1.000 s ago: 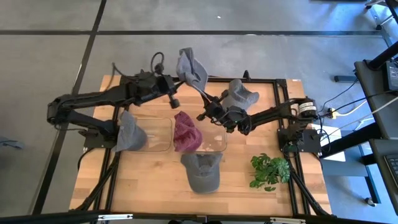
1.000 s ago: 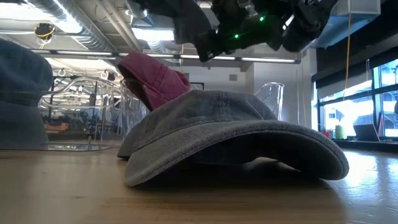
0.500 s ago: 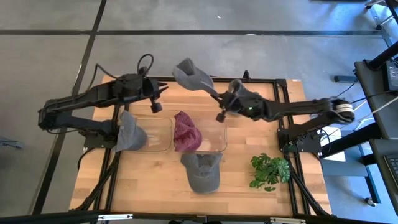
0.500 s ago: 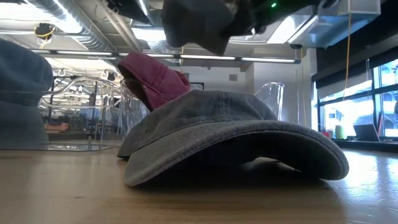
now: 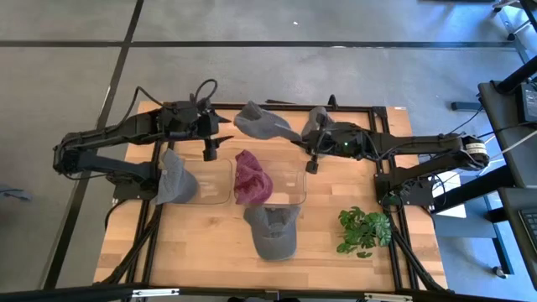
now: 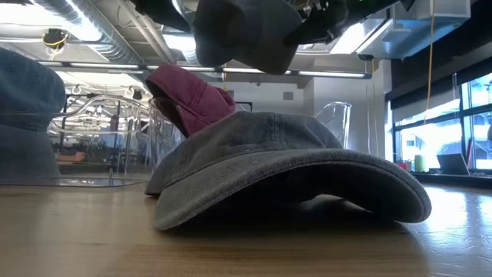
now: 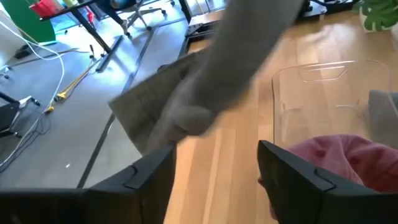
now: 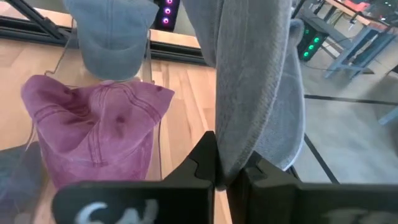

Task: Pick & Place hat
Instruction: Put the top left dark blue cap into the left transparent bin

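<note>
Right gripper (image 8: 225, 171) is clenched on the grey hat (image 5: 262, 123), pinching the fabric edge between its fingers. The hat hangs in the air over the far middle of the table (image 5: 193, 243), between the two arms, clear of everything below it. Holding it by the edge lets it drape, which probably keeps the crown free to drop into a bin.

Left gripper (image 7: 214, 180) is released, fingers spread, just left of the hat and over the far edge of the clear bin (image 5: 214, 180). Looks like it has let go of the hat or is waiting to take it; can't tell which.

On the table: red hat (image 5: 252, 178) in the middle bin, blue-grey hat (image 5: 174, 178) in the left one, another grey cap (image 5: 273, 231) lying flat at the near middle, plant (image 5: 363, 231) near right. A fifth cap (image 5: 323, 120) sits far right, beside the right arm.
</note>
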Controlling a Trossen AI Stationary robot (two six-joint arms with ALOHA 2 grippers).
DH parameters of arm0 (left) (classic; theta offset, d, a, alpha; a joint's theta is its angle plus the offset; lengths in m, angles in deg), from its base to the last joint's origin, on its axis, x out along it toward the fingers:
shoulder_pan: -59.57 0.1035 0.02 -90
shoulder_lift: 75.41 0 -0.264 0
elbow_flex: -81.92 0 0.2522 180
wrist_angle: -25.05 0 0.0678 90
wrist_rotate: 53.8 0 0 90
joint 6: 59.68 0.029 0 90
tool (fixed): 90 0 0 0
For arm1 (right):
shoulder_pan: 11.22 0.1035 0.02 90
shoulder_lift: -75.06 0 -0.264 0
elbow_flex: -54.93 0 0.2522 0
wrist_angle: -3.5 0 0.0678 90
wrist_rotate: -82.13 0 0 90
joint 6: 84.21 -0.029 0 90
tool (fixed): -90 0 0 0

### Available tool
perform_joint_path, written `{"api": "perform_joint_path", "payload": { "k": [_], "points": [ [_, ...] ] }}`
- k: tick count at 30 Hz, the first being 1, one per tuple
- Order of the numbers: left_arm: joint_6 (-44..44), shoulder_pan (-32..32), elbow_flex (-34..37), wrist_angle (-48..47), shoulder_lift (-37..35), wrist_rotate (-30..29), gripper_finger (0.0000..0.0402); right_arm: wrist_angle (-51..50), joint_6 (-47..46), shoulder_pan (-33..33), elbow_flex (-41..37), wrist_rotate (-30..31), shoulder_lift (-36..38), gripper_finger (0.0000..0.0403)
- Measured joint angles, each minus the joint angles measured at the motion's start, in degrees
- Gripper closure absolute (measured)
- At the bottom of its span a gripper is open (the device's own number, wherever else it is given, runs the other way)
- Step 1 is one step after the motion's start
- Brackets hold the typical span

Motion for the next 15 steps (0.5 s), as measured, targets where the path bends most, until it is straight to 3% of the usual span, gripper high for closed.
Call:
{"api": "perform_joint_path", "payload": {
  "k": [9, 15],
  "points": [
    [0.1, 0.0, 0.0, 0.4, 0.9, -0.5, 0.0164, 0.2, 1.2, 0.0, 0.0, -3.2, 0.0, 0.0388],
    [0.5, 0.0, 0.0, 2.9, 0.9, 5.3, 0.0166, 1.2, 1.2, 0.0, 0.0, -3.4, 0.0, 0.0388]
  ]
}}
